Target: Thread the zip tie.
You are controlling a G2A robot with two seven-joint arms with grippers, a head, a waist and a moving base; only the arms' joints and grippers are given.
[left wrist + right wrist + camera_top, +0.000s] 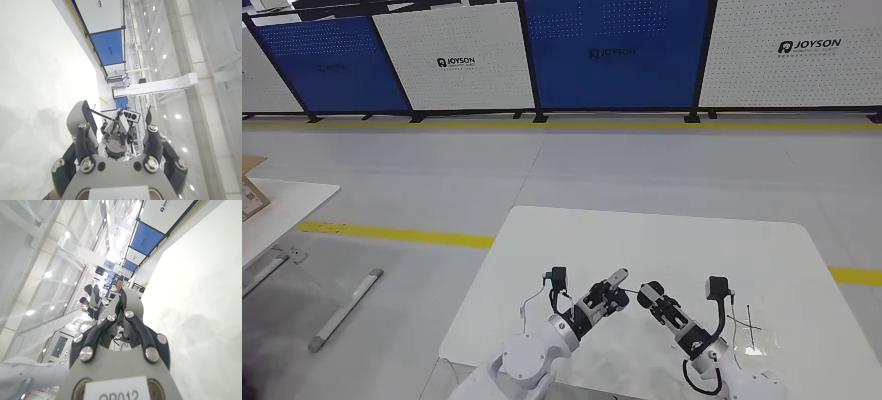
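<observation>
A thin black zip tie (102,115) is held above the white table (662,235). My right gripper (118,113) is shut on it, and the strap's free end sticks out towards my left gripper. My left gripper (117,106) is open and faces the right one. The strap's tip touches the pad of one of its fingers (85,111). From above, the left gripper (616,281) and the right gripper (649,295) meet nose to nose near the table's front, with the zip tie (632,288) between them. In the right wrist view, my right gripper (123,292) has its fingers pressed together.
A few spare black zip ties (748,321) lie crossed on the table beside the right arm, next to a clear item (754,350). Another white table (287,205) stands off to the left across the floor. Blue and white panels (612,50) line the back.
</observation>
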